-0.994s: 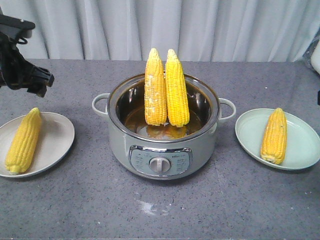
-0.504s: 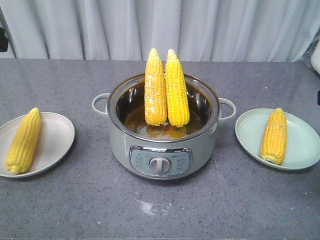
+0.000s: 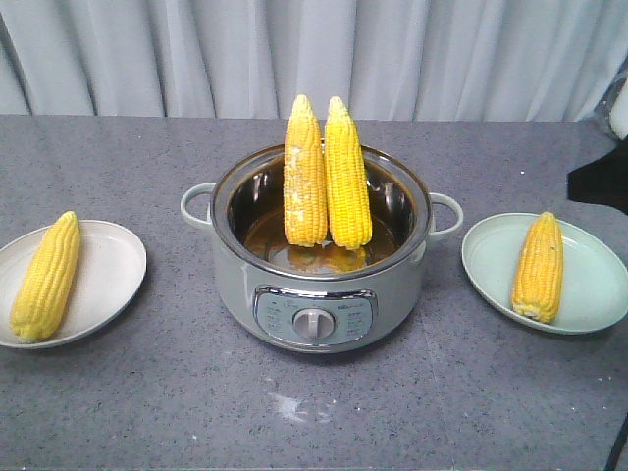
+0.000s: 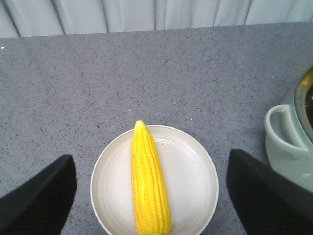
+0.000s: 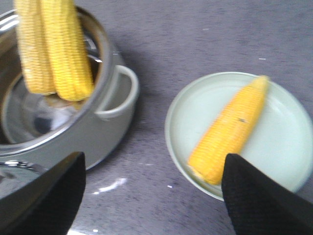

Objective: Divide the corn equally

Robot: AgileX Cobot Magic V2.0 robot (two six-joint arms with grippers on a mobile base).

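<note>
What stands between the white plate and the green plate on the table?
In the front view, a grey electric pot stands there, with two corn cobs upright inside it.

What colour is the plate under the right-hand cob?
Pale mint green; the plate shows best in the front-facing view.

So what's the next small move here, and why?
Probably the right gripper, open, should swing over the pot and grasp the right-hand cob: the left plate and right plate hold one each, while two stand in the pot.
</note>
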